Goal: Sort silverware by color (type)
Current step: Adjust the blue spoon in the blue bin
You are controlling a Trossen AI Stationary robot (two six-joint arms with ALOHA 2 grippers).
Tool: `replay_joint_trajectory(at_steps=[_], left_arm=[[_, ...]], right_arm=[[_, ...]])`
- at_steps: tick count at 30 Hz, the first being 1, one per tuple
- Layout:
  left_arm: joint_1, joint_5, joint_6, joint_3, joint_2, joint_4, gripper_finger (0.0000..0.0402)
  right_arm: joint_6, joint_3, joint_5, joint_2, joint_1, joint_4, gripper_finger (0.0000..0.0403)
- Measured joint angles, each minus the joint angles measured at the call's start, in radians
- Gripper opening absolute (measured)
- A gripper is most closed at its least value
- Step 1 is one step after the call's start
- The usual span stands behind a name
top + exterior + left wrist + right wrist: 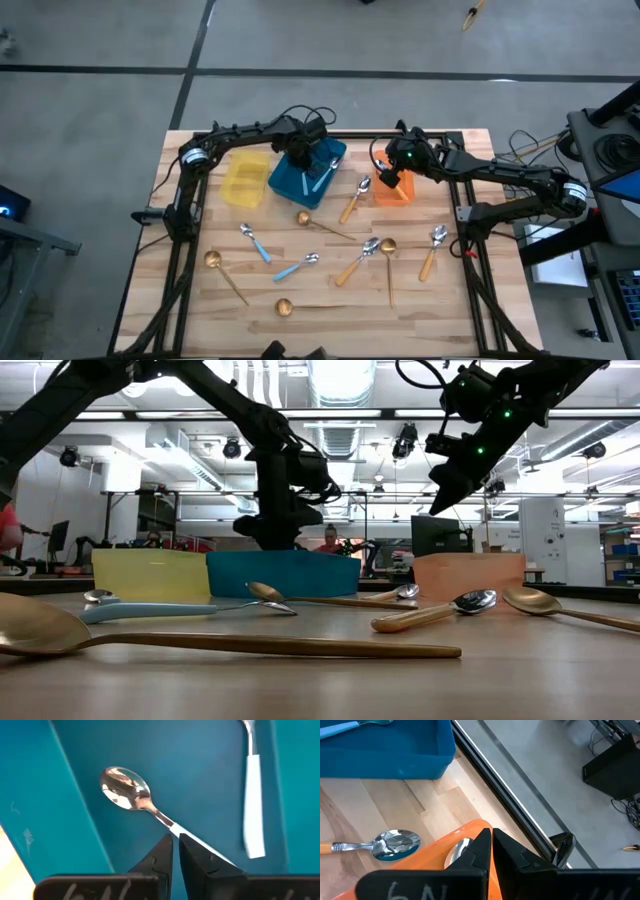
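Note:
My left gripper (175,837) points down inside the blue bin (290,185), shut. Its tips stand right at a spoon with a silver bowl and light-blue handle (127,790). A second light-blue spoon (252,805) lies on the bin floor beside it. My right gripper (490,837) hangs shut above the orange bin (393,192), which holds a spoon bowl (456,852). Light-blue (255,243), orange-handled (353,200) and gold (222,272) spoons lie flat on the wooden table. My left gripper's shut fingertips come from above at the light-blue spoon's handle just behind the neck (170,824). The handle runs slantwise on past the right finger. Whether the tips touch it, I cannot tell.
A yellow bin (245,178) stands left of the blue bin along the far edge. More spoons lie spread over the table's middle and near half, such as a gold one (388,262) and an orange-handled one (433,250). Black frame rails (470,230) border the table.

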Motion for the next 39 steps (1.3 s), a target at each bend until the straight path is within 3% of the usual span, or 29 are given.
replay_joint_trajectory(at_steps=[6,11,28,39], left_arm=[[-0.013,-0.004,-0.017,0.0,0.0,0.022,0.0014],[-0.031,-0.072,-0.037,-0.002,0.022,0.018,0.0019],[-0.039,-0.105,-0.055,-0.012,0.037,0.042,0.0112],[-0.041,-0.105,-0.081,-0.062,0.037,0.102,0.0124]], right_arm=[[0.0,0.0,0.0,0.0,0.0,0.0,0.0009],[0.0,0.0,0.0,0.0,0.0,0.0,0.0009],[-0.002,0.0,0.0,0.0,0.0,0.0,0.0009],[-0.007,0.0,0.0,0.0,0.0,0.0,0.0009]])
